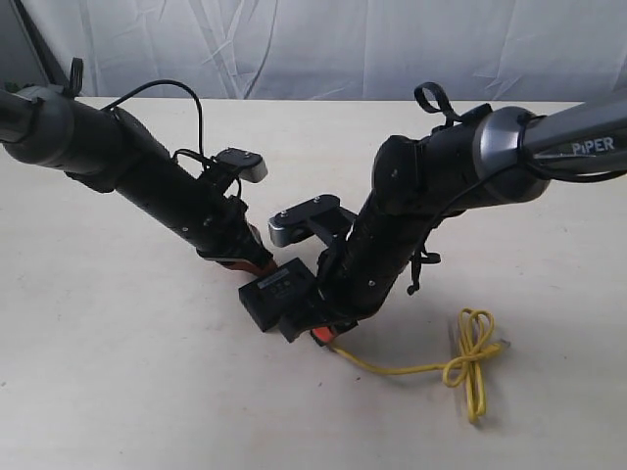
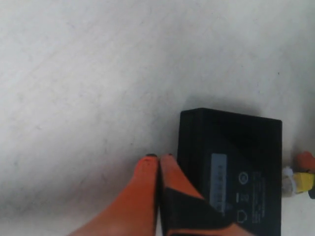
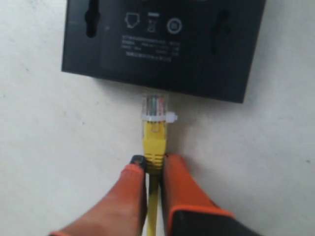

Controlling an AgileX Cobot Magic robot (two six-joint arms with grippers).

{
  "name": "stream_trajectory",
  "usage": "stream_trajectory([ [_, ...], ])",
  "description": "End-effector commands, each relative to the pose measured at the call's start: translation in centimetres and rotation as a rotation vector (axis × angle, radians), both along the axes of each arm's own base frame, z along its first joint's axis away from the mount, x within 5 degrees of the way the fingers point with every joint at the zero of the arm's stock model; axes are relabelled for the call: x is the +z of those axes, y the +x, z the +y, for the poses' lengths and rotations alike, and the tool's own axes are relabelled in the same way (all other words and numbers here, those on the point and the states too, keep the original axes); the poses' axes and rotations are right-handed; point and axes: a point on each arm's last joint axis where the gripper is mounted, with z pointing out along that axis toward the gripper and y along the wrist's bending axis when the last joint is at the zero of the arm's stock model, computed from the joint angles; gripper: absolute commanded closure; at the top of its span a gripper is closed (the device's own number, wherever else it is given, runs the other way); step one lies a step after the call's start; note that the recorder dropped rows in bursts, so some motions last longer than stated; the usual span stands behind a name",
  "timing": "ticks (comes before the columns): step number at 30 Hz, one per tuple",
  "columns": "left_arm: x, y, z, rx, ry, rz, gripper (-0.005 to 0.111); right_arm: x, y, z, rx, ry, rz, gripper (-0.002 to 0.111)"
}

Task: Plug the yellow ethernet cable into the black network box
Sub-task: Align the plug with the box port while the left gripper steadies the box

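Note:
The black network box [image 1: 277, 294] lies flat on the table between both arms; its label side shows in the left wrist view [image 2: 231, 162] and the right wrist view [image 3: 162, 44]. My right gripper [image 3: 153, 164] is shut on the yellow ethernet cable [image 3: 155, 135] just behind its boot. The clear plug [image 3: 154, 105] points at the box's side, a small gap short of it. The cable trails right to a knotted loop [image 1: 468, 360]. My left gripper [image 2: 158, 160] is shut and empty, its fingers [image 2: 172, 172] resting against the opposite side of the box.
A pale table [image 1: 118, 352] carries everything, with a white cloth backdrop [image 1: 323, 44] behind it. The two arms [image 1: 147, 166] [image 1: 431, 186] converge over the box at the middle. The cable's loose end lies at the lower right [image 1: 477, 406].

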Motion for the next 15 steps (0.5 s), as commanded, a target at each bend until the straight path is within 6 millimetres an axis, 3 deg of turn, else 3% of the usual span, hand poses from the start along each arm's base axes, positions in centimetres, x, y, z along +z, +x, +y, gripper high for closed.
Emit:
stream_trajectory([
  [1,0.15,-0.09,-0.13,-0.008,-0.007,0.002,0.107,0.35,-0.03,0.53,0.013,0.015,-0.045,0.109],
  [15,0.18,-0.23,-0.17,-0.018,-0.013,0.014,0.107,-0.05,0.03,1.29,0.045,0.015,-0.119,0.109],
])
